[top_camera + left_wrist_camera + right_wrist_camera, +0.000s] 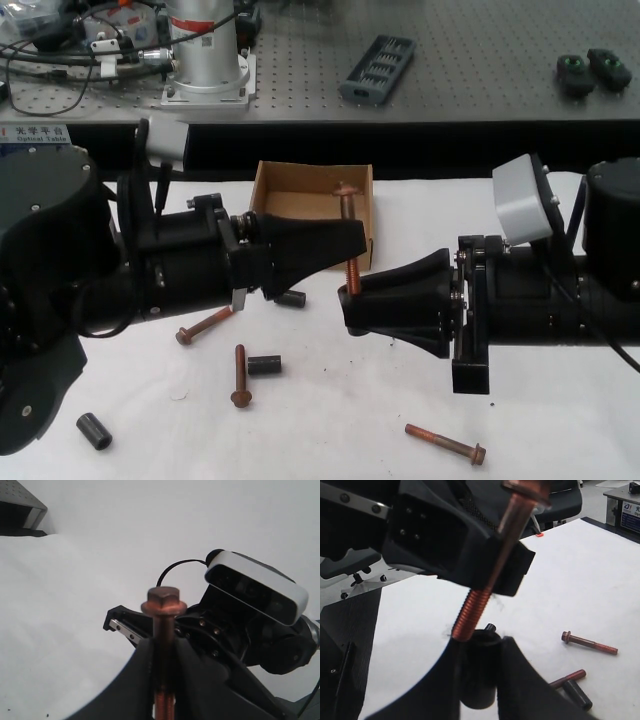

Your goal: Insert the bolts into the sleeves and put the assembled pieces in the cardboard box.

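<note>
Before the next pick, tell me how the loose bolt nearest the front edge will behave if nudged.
The bolt lies flat on its side, so it would probably roll, likely curving since its flanged head is wider than the shank. It looks like solid metal: probably stiff and heavy for its size.

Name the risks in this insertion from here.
1. In the right wrist view the bolt is tilted against the sleeve, with its tip toward one side of the mouth. Pushing may jam it on the rim.
2. The right gripper holds the sleeve by its sides, so a skewed push could tilt it or make it slip.
3. A dropped part would likely land near the loose bolt on the bench.
</note>
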### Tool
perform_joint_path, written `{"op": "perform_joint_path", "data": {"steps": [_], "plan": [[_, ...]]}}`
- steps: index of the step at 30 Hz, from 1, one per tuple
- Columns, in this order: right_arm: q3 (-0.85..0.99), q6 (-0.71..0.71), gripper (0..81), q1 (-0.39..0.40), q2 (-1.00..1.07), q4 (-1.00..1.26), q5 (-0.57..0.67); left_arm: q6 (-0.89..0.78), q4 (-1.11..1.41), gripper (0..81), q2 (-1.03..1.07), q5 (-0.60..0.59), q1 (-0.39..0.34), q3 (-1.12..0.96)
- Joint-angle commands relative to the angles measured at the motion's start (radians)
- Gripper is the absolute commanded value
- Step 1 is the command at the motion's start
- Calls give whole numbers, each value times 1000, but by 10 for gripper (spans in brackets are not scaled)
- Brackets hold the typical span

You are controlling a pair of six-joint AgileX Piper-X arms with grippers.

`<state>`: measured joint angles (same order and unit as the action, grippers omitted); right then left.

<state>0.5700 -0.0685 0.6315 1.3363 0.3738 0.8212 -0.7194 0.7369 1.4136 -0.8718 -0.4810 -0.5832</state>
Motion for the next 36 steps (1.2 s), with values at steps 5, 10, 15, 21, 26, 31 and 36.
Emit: {"op": "perform_joint_path", "data": {"steps": [5,10,15,21,26,31,36], "plan": [[3,-6,44,7,-6,59,11,22,-11,6,-2,33,-2,-8],[3,-50,44,7,-6,59,11,23,-11,6,-2,61,-2,-8],[3,-51,44,7,-6,59,11,46,-11,6,-2,68,-2,-8],[3,-51,44,7,-6,61,11,45,-11,6,-2,76,-2,-8],[3,-51,44,7,-6,75,11,37,-11,6,-2,74,-2,-8],[3,-51,44,5,-6,104,-38,34,-11,6,-2,51,-2,-8],[3,-51,44,-3,-6,113,-43,25,-11,6,-2,51,-2,-8]]}}
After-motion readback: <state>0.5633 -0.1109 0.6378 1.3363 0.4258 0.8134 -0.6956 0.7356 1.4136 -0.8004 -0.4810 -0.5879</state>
